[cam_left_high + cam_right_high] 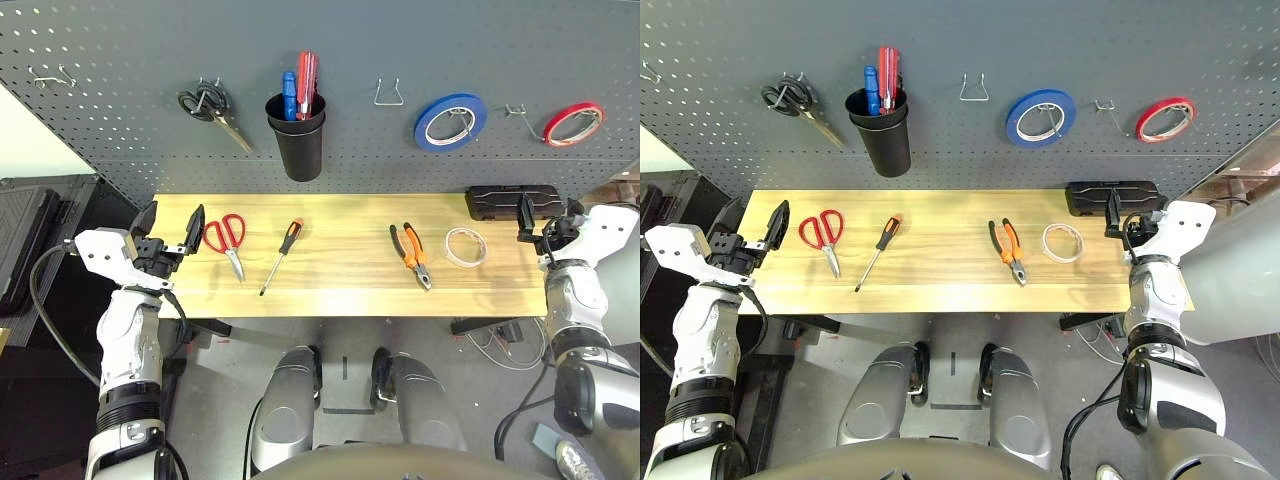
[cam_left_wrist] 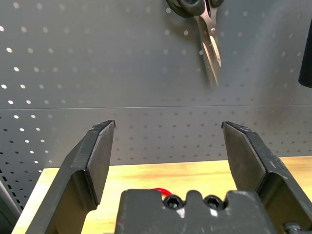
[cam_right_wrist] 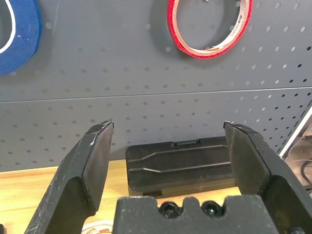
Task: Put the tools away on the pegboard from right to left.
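Note:
Four tools lie in a row on the wooden table (image 1: pixel 340 292): a thin white tape ring (image 1: pixel 465 247) at the right, orange-and-black pliers (image 1: pixel 411 254), a slim screwdriver (image 1: pixel 281 255), and red-handled scissors (image 1: pixel 229 240) at the left. The dark grey pegboard (image 1: pixel 350 160) rises behind them. My left gripper (image 1: pixel 170 232) hovers open at the table's left end, beside the red scissors and apart from them. At the right end my right gripper (image 1: pixel 548 215) is open and empty, right of the white ring. Both sets of fingers (image 2: pixel 95 156) (image 3: pixel 92 161) point toward the board.
On the board hang black-handled scissors (image 1: pixel 210 105), a black cup (image 1: pixel 297 145) holding blue and red screwdrivers, a bare wire hook (image 1: pixel 388 93), a blue tape ring (image 1: pixel 450 120), a small bare hook (image 1: pixel 517 112) and a red tape ring (image 1: pixel 573 123). A black case (image 1: pixel 512 201) lies at the table's back right.

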Controlling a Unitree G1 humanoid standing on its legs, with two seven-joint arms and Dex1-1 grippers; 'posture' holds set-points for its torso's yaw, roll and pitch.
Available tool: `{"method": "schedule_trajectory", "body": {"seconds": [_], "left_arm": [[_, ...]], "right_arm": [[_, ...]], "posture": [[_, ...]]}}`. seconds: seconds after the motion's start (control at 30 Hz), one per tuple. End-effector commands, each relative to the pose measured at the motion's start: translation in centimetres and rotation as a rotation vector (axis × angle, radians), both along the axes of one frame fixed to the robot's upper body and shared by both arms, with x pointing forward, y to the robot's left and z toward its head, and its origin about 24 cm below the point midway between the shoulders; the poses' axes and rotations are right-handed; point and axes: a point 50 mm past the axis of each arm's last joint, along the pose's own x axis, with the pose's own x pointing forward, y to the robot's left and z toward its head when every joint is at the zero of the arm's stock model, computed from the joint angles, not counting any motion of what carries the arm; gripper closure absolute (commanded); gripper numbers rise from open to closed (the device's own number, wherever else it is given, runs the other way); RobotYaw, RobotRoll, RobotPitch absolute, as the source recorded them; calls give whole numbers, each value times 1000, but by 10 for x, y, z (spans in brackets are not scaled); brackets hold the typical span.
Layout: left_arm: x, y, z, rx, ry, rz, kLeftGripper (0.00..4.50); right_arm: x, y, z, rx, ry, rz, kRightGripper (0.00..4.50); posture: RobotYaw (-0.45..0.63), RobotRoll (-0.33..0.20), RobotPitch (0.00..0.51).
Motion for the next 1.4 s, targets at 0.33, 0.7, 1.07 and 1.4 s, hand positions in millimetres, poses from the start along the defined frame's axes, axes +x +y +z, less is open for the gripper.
{"method": "schedule_trajectory", "body": {"seconds": [0.33,0.7,1.07,1.4], "left_arm": [[-10,-9,-7,22,56,-33,18],[-4,-55,-4,211,307,-365,18],[3,-90,-2,387,313,-614,18],[-3,-102,-15,570,352,-750,18]], "right_arm": [[-2,-5,-3,-25,52,5,0],[-2,-34,13,-140,225,67,0],[4,-42,27,-196,446,235,0],[16,-23,30,-331,616,456,0]], "posture": [[238,0,182],[200,0,214],[158,0,219],[152,0,238]]}}
